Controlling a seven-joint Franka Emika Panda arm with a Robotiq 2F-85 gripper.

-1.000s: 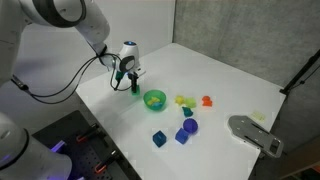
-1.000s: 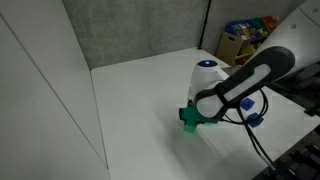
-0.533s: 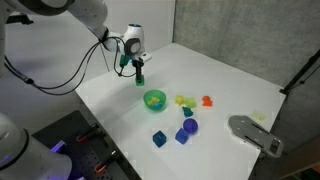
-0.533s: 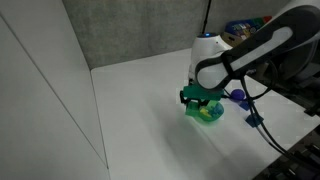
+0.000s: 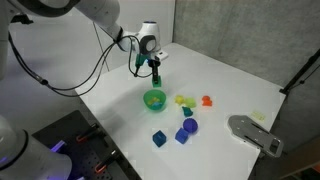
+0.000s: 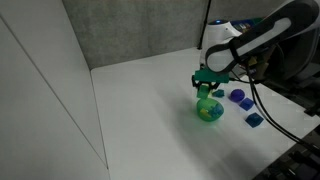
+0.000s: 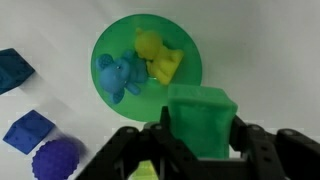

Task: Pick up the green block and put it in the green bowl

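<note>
My gripper (image 7: 201,140) is shut on the green block (image 7: 202,118), a small green cube held between the black fingers. In both exterior views the gripper (image 5: 155,70) (image 6: 205,84) hangs in the air above the green bowl (image 5: 154,99) (image 6: 209,110) with the block (image 5: 156,77) (image 6: 205,90) in it. In the wrist view the green bowl (image 7: 185,45) lies below, just beyond the block's far edge, and holds a blue toy (image 7: 120,76) and a yellow toy (image 7: 158,58).
Blue cubes (image 7: 29,131) (image 7: 12,68) and a purple studded piece (image 7: 56,160) lie beside the bowl. In an exterior view yellow, orange and blue pieces (image 5: 186,102) lie past the bowl, and a grey device (image 5: 255,133) sits at the table's corner.
The gripper has risen with the green block and travelled across the table toward the bowl; it now hangs over the bowl.
</note>
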